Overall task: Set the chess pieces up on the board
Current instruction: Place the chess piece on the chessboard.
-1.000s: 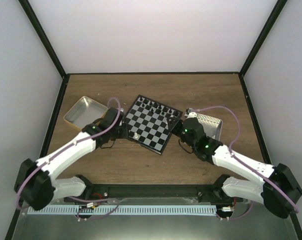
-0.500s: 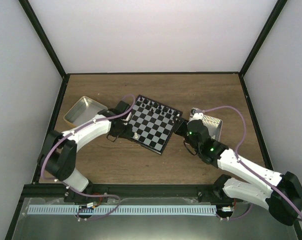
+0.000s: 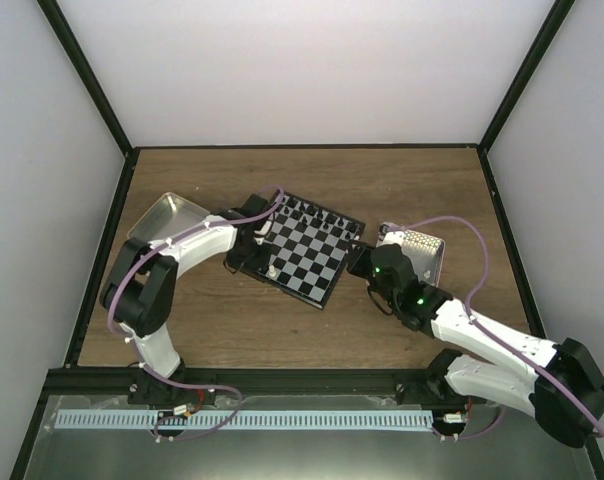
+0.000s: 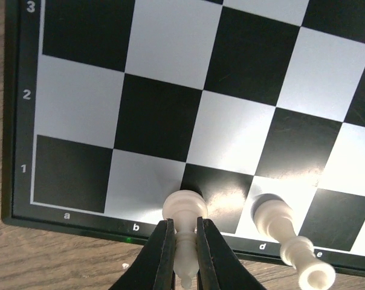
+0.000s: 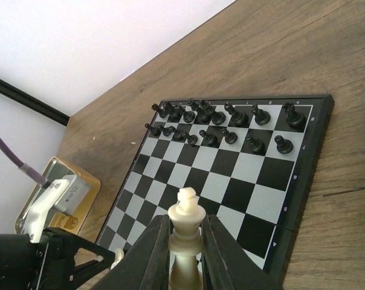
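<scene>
Your left gripper [image 4: 184, 232] is clenched on a small cream-white piece [image 4: 184, 205] with a rounded head. It holds the piece at the near edge of the board [image 4: 164, 115], about where squares b1 and c1 meet. You cannot tell from here whether the piece touches the surface. Just beside it, a second white piece [image 4: 282, 232], slim with a wide foot, has its foot on d1.

Your right gripper [image 5: 185, 225] is grasping a taller cream-white king [image 5: 186, 208] with a notched crown. It holds the king upright by the board's right edge.

The board has black and pale grey checks and a thin black rim printed with small white letters and numbers. It lies turned at an angle on the brown wooden table [image 3: 382, 180], between your two arms. The glossy black pieces [image 5: 231, 121] stand in two rows along its far end, and the middle squares are bare.

A metal tin [image 3: 167, 215] sits left of the board, and a dotted tray [image 3: 417, 243] sits to its right.
</scene>
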You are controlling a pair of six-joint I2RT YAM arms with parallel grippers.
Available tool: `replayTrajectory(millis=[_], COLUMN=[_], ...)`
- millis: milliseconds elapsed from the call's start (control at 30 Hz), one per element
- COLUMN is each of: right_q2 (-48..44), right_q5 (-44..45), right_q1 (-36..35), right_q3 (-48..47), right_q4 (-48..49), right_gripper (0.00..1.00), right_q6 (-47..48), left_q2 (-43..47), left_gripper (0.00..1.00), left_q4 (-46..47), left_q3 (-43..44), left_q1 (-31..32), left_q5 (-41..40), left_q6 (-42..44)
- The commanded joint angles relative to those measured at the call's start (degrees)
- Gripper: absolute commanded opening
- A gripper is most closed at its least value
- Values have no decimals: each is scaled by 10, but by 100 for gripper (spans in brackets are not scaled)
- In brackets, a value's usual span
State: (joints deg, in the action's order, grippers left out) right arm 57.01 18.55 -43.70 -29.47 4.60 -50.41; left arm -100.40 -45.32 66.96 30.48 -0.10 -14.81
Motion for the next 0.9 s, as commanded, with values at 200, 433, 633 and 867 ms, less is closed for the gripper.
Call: replayTrajectory(millis=[200,433,633,867], right_q2=[8,6,10,11], right_q5=[-6,-8,-13,-14], right_q1=[-2,-3,-3,-2], right_q3=[9,9,11,14], right_q4=[23,23,24,25], right_gripper=[16,16,16,16], right_q6=[-16,-18,-23,-22], left_q2=[-27,-28,-33,-26], left_gripper=[10,11,17,29], left_q4=[-19,-18,-25,-14], left_q3=[25,23,21,31], left_q1=[-2,-2,-2,-2], left_q5=[35,56,27,45], left_q6=[28,32,26,19])
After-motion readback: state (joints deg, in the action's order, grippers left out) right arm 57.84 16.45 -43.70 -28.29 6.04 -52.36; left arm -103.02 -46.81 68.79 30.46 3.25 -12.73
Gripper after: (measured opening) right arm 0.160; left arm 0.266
